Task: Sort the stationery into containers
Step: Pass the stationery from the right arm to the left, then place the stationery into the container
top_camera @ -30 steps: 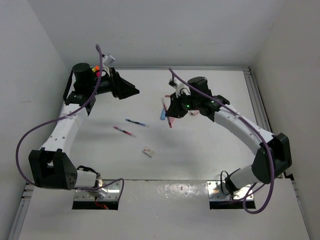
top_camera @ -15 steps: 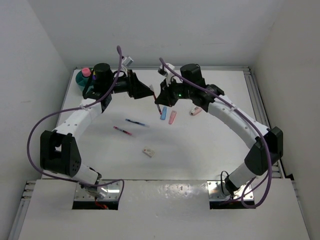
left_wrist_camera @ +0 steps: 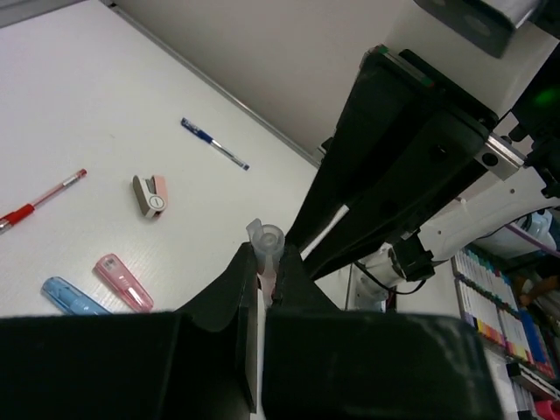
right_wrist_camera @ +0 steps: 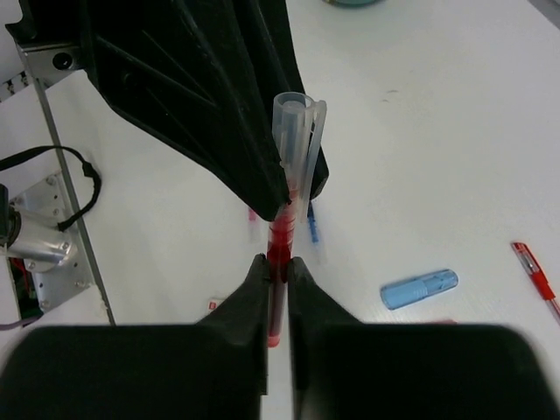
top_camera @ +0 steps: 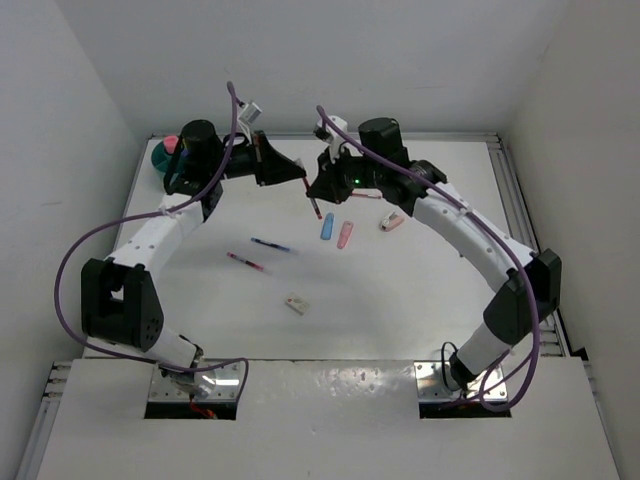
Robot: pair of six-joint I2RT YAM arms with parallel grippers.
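Note:
A thin red pen (top_camera: 316,207) with a clear cap (right_wrist_camera: 296,131) hangs in the air between both arms at the back middle of the table. My left gripper (top_camera: 300,178) is shut on its capped end (left_wrist_camera: 265,236). My right gripper (right_wrist_camera: 278,267) pinches the red barrel (right_wrist_camera: 282,245) just below, fingertip to fingertip with the left one. The teal cup (top_camera: 162,158), with a pink-tipped item in it, stands at the far left behind the left arm. Loose on the table lie a blue piece (top_camera: 327,228), a pink piece (top_camera: 344,235), a blue pen (top_camera: 272,245) and another red pen (top_camera: 248,263).
A pale pink stapler (top_camera: 391,222) lies under the right forearm. A small white and red item (top_camera: 295,303) sits nearer the front. Metal rails (top_camera: 505,190) edge the table at the right and back, with white walls close on three sides.
Both grippers came together at the back middle. The left gripper swung right from the cup and shut on the capped end of the red pen that the right gripper carried up.

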